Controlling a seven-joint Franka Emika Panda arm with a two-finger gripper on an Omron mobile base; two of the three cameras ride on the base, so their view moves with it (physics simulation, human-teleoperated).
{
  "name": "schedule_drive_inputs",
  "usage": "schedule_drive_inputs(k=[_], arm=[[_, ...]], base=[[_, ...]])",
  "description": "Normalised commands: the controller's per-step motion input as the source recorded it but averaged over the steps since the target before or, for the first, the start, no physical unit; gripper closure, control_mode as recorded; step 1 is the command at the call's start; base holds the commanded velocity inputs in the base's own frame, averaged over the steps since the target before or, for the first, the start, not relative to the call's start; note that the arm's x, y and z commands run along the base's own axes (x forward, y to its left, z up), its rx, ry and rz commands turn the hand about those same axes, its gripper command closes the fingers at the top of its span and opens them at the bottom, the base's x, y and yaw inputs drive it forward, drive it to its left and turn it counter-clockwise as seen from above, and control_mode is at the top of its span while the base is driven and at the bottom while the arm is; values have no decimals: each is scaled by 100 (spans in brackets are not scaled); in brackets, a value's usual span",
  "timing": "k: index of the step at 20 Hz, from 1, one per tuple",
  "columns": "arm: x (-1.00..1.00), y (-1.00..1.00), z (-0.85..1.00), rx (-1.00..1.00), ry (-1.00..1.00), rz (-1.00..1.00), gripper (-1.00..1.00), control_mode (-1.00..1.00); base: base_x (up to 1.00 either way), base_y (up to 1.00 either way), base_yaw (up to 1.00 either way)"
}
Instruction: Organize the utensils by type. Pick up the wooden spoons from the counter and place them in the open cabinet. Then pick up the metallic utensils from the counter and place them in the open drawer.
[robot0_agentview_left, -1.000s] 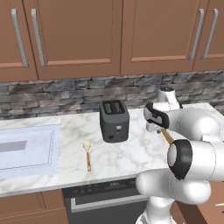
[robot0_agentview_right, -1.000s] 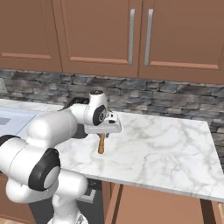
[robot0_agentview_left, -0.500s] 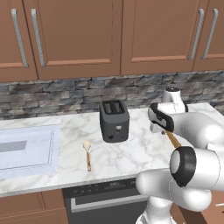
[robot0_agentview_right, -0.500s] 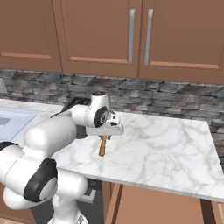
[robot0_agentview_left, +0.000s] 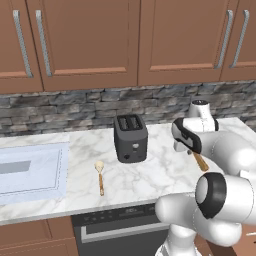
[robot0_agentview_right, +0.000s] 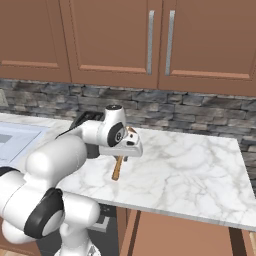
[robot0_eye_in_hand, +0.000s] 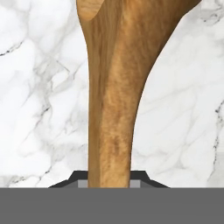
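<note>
The gripper (robot0_agentview_right: 122, 156) has its fingers clamped on the golden-brown wooden spoon (robot0_agentview_right: 117, 168), which hangs handle-down above the counter (robot0_agentview_right: 200, 170), near its front edge and right of the toaster (robot0_agentview_left: 130, 138). In the hand view the spoon's neck (robot0_eye_in_hand: 111, 113) runs between the dark tips, so the hold seems to sit close to the bowl, with the long handle free below. That is the likely trouble: on a wide swing toward the open cabinet the handle could pivot in the grip, slip, or knock a cabinet door or shelf edge. The doors with silver bar handles (robot0_agentview_right: 150, 36) above are closed, so the arm may have to travel far. The shorter spoon (robot0_agentview_left: 100, 176) lies near the front edge, between sink (robot0_agentview_left: 30, 172) and toaster. No brand, label or writing can be read anywhere.
</note>
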Motion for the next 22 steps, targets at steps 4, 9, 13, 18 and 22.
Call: schedule_drive_inputs(k=[4,9,13,18,22], arm=[[-8,6,7,0,0,-3,100,-100],[-22,10,11,-3,-5,-4,100,-100],[-20,9,2,-2,-1,-5,100,-100],[-8,9,0,-2,0,-5,100,-100],[-11,0,0,0,0,-1,100,100]], base=[[0,0,0],[0,0,0],[0,0,0],[0,0,0],[-6,1,0]])
